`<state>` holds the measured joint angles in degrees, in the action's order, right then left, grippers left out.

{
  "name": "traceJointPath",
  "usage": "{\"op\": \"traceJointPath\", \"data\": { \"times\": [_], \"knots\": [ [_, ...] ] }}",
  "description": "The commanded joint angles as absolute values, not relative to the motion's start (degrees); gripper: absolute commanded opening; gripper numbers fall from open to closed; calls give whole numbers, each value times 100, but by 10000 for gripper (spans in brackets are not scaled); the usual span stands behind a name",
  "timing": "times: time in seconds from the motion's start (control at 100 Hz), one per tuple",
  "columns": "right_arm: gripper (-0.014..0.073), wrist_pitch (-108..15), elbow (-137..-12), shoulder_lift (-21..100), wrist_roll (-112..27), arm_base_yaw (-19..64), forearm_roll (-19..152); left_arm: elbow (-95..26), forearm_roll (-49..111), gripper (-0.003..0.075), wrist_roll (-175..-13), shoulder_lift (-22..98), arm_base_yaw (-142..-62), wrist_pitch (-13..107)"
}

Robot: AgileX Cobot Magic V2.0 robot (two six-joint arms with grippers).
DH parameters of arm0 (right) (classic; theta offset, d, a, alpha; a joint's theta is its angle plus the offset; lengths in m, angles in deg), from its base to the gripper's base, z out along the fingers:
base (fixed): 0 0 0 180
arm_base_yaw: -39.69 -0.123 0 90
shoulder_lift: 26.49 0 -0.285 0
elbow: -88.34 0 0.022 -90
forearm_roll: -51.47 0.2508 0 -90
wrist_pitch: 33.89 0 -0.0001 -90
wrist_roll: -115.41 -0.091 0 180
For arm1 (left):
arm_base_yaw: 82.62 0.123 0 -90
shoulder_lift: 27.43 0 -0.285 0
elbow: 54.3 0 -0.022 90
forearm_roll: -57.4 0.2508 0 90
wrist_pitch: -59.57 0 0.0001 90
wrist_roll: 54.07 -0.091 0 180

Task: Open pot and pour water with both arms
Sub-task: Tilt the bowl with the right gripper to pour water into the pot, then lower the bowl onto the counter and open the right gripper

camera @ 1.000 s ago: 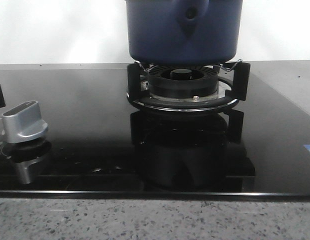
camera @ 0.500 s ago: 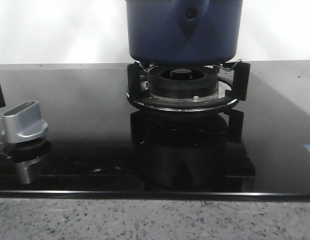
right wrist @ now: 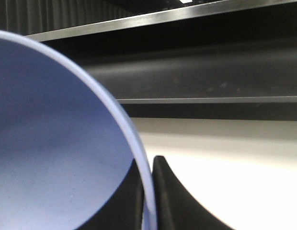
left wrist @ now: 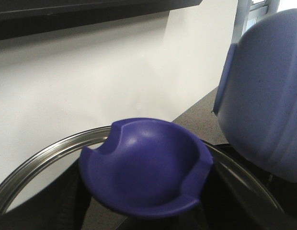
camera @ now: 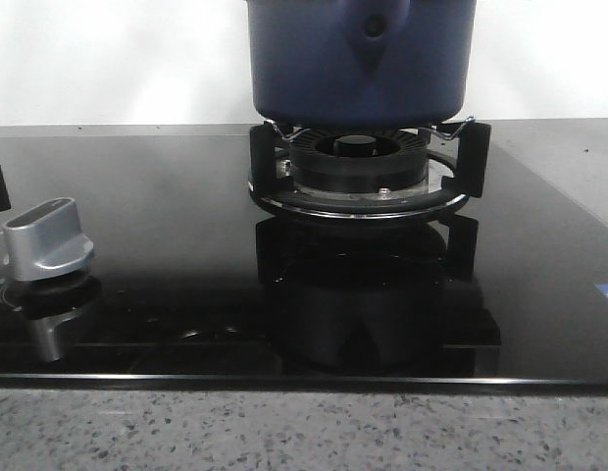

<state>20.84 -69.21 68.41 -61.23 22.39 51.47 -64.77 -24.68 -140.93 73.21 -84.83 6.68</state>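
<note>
The dark-blue pot is over the black burner ring at the back middle; its top is cut off in the front view, and I cannot tell whether it rests on the grate. No gripper shows there. In the right wrist view my right gripper is shut on the pot's thin rim, one finger inside and one outside. In the left wrist view my left gripper is shut on the lid's blue knob, with the lid's steel rim around it. The lid is held apart from the pot.
A silver knob stands on the glossy black hob at the front left. A speckled stone counter edge runs along the front. A white wall is behind the pot.
</note>
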Motion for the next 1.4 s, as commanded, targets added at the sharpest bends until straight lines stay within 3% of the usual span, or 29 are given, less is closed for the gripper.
{"op": "traceJointPath", "data": {
  "times": [0.0, 0.48, 0.65, 0.86, 1.08, 1.25, 1.39],
  "knots": [
    [-52, 2613, -7088, 6636, -6104, 2241, 5102, -6721, -3060, 245, -14056, 6986, -8468, 699],
    [-52, 2600, -7088, 6636, -6104, 2241, 5102, -6721, -3060, 245, -14056, 6986, -8468, 699],
    [-52, 2038, -7115, 6519, -6104, 2241, 5259, -6721, -3060, 245, -14056, 6986, -8468, 699],
    [-51, -293, -7705, 6129, -6104, 2276, 5513, -6721, -3069, 245, -14056, 6986, -8468, 830],
    [-51, -3960, -9195, 6076, -6114, 2491, 5521, -6721, -3069, 245, -14056, 6986, -8468, 830],
    [-51, -6630, -10315, 6076, -6152, 3030, 5536, -6721, -3164, 245, -14056, 6986, -8479, 735],
    [-52, -8080, -10682, 6076, -6176, 3739, 5536, -6721, -3258, 245, -14056, 6986, -8502, 571]
  ]
}}
